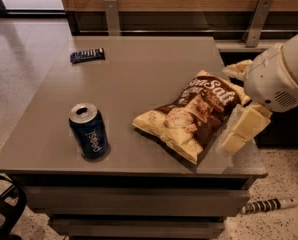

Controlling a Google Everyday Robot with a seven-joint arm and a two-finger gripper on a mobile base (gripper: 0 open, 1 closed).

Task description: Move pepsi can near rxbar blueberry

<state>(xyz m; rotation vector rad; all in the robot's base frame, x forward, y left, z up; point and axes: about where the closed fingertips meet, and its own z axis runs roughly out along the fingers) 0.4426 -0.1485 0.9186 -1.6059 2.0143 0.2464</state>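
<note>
Pepsi can [89, 131] upright, left of the chip bag [191, 116].
I read "pepsi" and "Salt"; the rxbar blueberry [87, 55] lies far back-left of the bag. The gripper [241, 130] is at the bag's right edge; I cannot tell its grip.

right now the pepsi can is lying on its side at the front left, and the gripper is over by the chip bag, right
No: the camera view shows the pepsi can standing upright, silver top up. It is at the table's front left, and the gripper is at the right edge by the chip bag.
</note>
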